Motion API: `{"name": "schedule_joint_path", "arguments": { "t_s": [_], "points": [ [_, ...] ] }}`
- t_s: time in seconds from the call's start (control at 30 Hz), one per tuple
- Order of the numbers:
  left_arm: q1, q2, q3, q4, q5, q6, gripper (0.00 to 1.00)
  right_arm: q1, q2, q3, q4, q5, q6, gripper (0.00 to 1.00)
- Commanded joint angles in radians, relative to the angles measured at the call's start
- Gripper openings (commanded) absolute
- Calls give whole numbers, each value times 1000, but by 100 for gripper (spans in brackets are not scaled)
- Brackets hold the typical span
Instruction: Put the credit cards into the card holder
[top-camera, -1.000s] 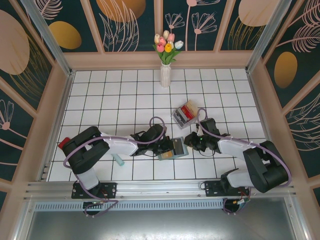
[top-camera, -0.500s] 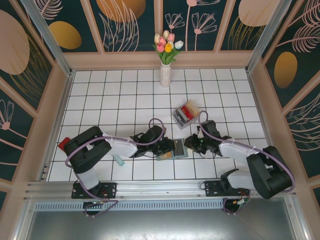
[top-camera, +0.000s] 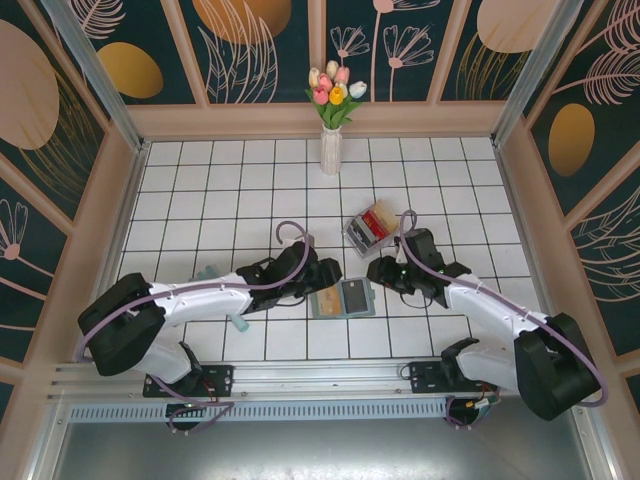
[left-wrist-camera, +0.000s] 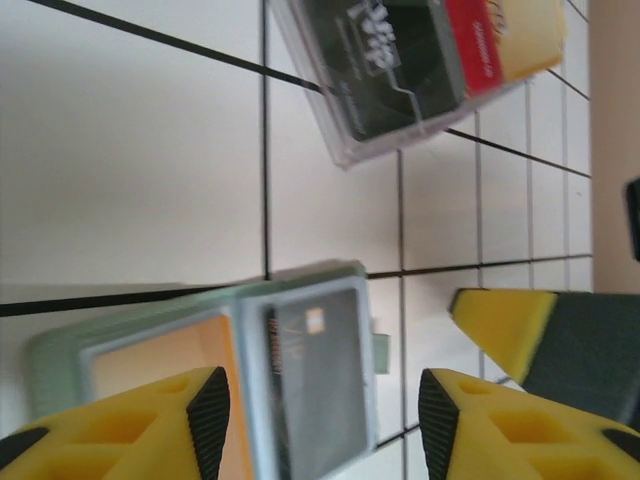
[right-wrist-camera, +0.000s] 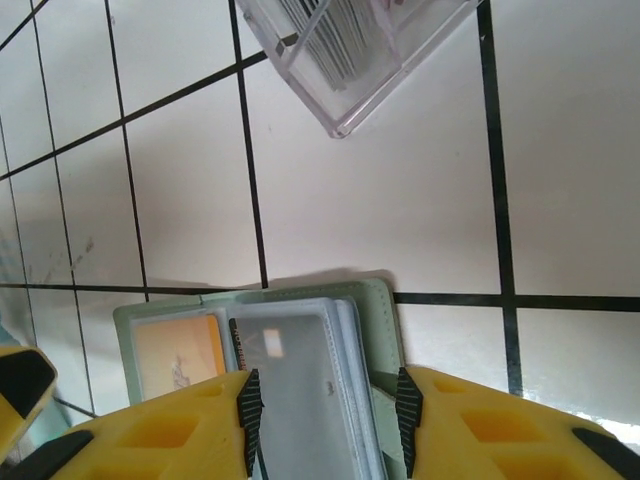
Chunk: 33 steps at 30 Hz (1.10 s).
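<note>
the holder (top-camera: 343, 298) lies open and flat on the table (top-camera: 230, 190), between the two claws and just near of the clear box (top-camera: 367, 228). an orange card (right-wrist-camera: 175, 358) sits in its left pocket and a grey card (left-wrist-camera: 322, 385) in its right. more cards (left-wrist-camera: 480, 45), a red and a tan one among them, stand in the box, so i judge the task only part done. the left claw (left-wrist-camera: 318, 415) stands spread and grips nothing, one finger over the holder's left leaf. the right claw (right-wrist-camera: 323, 415) is also spread, its fingers flanking the right leaf; it appears to pinch nothing, though i cannot tell whether a pad touches an edge. risks noted: the two claws are close together over one small thing, and a careless withdrawal could knock them against each other or drag the holder across the tiles. if a pad catches on a leaf, lifting could flip the holder shut or tip the grey card out; how deep that card is seated cannot be told. the light box may slide or tip when a claw reaches in, and the thin cards packed in it may come out two at once or slip from the pinch. the holder, unheld, may shift when the next card is pushed in.
</note>
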<state>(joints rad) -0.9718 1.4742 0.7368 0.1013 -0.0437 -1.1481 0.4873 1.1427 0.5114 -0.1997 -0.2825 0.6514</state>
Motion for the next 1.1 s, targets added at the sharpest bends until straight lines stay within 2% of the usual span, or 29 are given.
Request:
{"name": "schedule_joint_path", "arguments": {
  "t_s": [0.0, 0.1, 0.17, 0.27, 0.37, 0.5, 0.67, 0.77, 0.93, 1.07],
  "points": [
    [22, -13, 1, -83, -78, 22, 58, 3, -29, 88, -84, 160, -56, 42],
    [61, -5, -1, -58, -38, 22, 58, -10, -12, 162, -114, 196, -162, 40],
    [87, 5, 0, -67, -18, 32, 59, -14, 27, 210, -133, 128, -214, 39],
    [111, 0, -11, -99, -30, 39, 62, -7, 78, 228, -136, 24, -207, 39],
    [135, -15, -34, -80, -33, 41, 65, -4, 87, 234, -150, 100, -178, 39],
    [158, 16, -4, -49, -7, 56, 67, -31, 109, 335, -198, 240, -233, 40],
    [170, 133, 116, 4, 39, 67, 70, -99, 245, 500, -268, 377, -341, 41],
    [180, 219, 197, 41, 71, 63, 70, -172, 330, 568, -258, 305, -375, 45],
    [193, 349, 334, 52, 117, 71, 70, -263, 448, 641, -192, 89, -402, 54],
    [208, 412, 392, 73, 160, 66, 71, -305, 550, 709, -199, -20, -421, 55]
  ]
}}
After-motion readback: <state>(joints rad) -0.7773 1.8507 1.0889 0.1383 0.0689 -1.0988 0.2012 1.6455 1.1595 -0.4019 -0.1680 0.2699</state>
